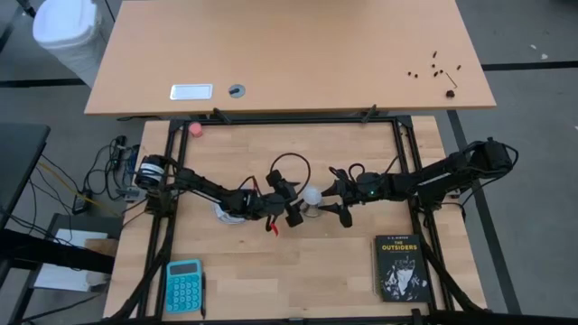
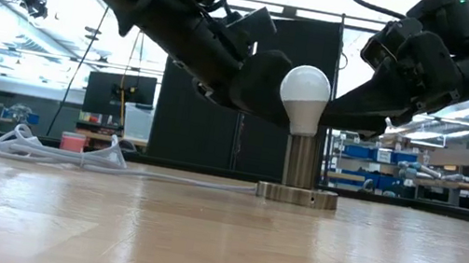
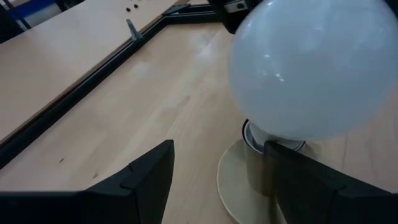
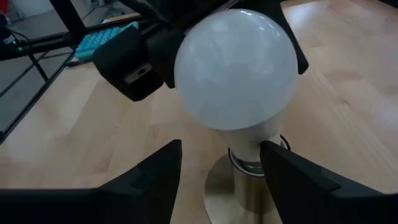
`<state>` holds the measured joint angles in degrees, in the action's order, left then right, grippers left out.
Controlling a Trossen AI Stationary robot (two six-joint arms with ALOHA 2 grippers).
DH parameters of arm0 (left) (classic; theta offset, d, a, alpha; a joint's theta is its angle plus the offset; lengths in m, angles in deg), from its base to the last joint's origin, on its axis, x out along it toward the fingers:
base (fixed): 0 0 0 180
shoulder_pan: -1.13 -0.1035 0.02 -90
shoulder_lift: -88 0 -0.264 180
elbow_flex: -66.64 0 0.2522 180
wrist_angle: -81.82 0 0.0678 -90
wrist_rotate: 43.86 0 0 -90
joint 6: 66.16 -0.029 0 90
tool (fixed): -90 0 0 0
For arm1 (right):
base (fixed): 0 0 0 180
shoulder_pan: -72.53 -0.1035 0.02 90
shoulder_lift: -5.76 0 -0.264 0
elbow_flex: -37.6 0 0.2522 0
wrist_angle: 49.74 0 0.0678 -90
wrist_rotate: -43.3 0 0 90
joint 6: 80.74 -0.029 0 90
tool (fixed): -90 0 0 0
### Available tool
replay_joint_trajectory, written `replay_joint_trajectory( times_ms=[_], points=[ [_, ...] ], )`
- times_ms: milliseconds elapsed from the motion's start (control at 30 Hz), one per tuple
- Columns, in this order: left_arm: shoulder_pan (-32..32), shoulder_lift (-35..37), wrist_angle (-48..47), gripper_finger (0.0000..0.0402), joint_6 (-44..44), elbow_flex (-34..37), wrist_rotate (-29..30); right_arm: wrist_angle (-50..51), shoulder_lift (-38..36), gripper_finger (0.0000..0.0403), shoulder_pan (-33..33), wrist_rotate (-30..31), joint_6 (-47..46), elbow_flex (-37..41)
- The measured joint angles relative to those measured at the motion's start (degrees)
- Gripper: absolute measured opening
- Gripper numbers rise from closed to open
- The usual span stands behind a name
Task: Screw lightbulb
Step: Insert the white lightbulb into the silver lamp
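Lightbulb (image 2: 305,94) upright in its socket (image 2: 298,181) near the middle of the counter (image 2: 198,239), globe up, screw base down, long axis vertical.

The socket's round disc lies flat on the counter, with a white cord (image 2: 61,153) trailing away from it. The left gripper (image 1: 295,214) and the right gripper (image 1: 339,209) flank the lightbulb from opposite sides, up at the height of the bulb. In each wrist view, the fingers (image 3: 146,180) of the left and the fingers (image 4: 155,177) of the right stand parted near the lightbulb; whether they press on it I cannot tell.
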<state>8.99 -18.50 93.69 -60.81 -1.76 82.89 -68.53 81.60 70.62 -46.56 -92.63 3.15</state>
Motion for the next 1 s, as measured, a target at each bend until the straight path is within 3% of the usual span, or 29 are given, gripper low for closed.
replay_joint_trajectory(
  times_ms=[200,500,800,1000],
  points=[
    [0.0,0.0,0.7,0.0252,0.5,0.0,0.0,1.5,-0.1,0.0229,0.0,5.9,-0.6,0.0],
    [0.1,0.0,0.3,0.0252,0.9,0.0,-0.6,1.3,-0.1,0.0229,0.2,6.0,0.1,0.0],
    [1.7,0.0,0.7,0.0252,0.7,0.0,-5.9,0.0,-0.1,0.0229,0.2,6.0,1.5,0.0],
    [1.6,0.0,2.0,0.0252,-0.6,0.0,-3.2,-0.8,-0.1,0.0229,0.2,4.5,1.7,0.0]
  ],
)
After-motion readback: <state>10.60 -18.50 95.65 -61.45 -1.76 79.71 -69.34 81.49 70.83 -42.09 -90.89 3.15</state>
